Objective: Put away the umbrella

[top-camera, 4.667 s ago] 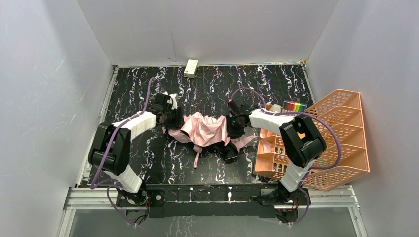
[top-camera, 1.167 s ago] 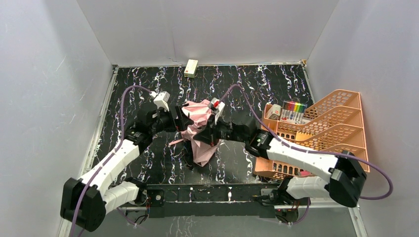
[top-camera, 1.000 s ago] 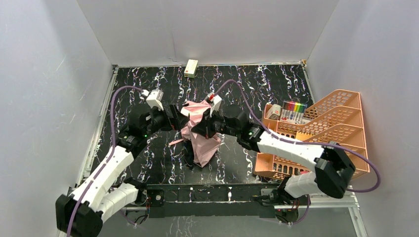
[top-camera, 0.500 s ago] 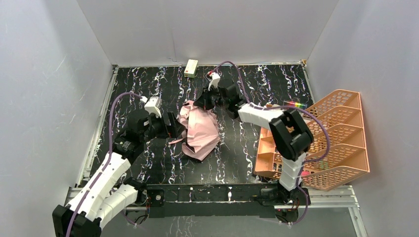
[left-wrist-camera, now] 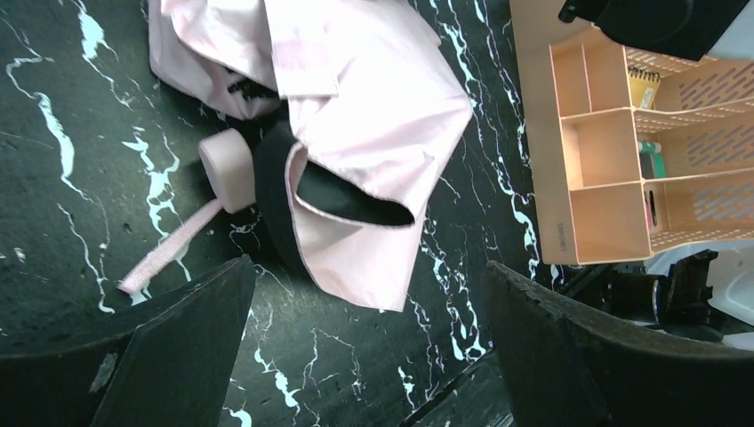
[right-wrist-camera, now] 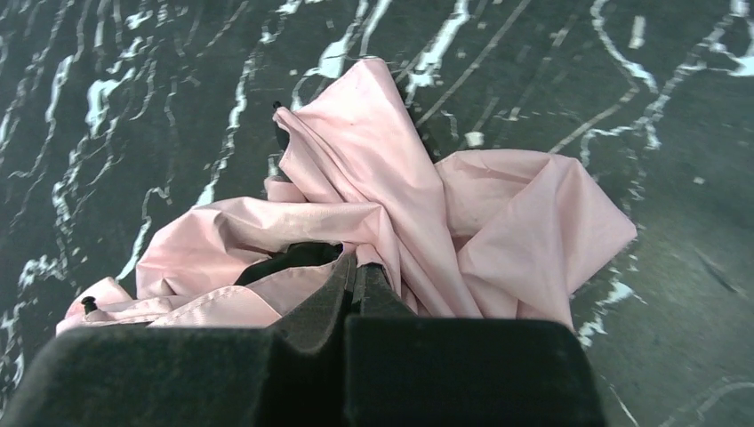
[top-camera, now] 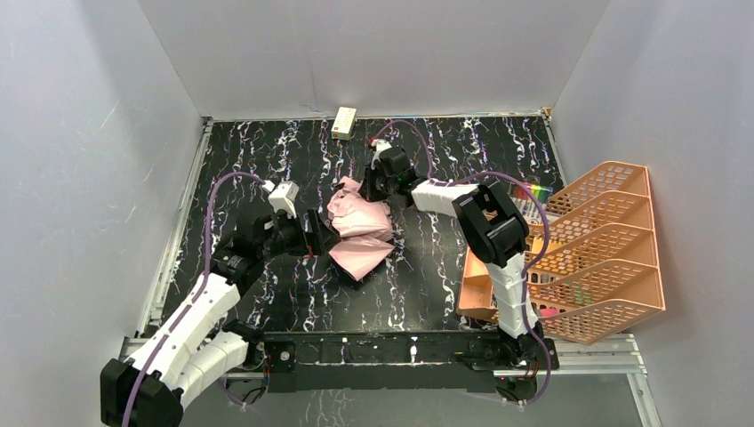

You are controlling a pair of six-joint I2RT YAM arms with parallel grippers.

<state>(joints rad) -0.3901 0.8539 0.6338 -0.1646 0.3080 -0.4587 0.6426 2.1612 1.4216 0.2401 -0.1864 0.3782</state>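
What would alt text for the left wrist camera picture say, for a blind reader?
A crumpled pink-and-black umbrella lies on a black marbled table, its stubby pink handle and strap showing. The left pincer stands wide open in the foreground; an orange rack sits in the upper right corner.

umbrella (top-camera: 360,233): on the table (top-camera: 498,151), near its middle, slightly toward 9 o'clock
handle (left-wrist-camera: 227,169): on the table at the umbrella's edge facing the left gripper (top-camera: 318,237)
strap (left-wrist-camera: 169,249): trails from the handle toward the left gripper
right gripper (top-camera: 368,189): on the umbrella's 12 o'clock edge
box (top-camera: 344,122): 12 o'clock, at the table's far edge
rack (top-camera: 613,249): 3 o'clock, well apart from the umbrella
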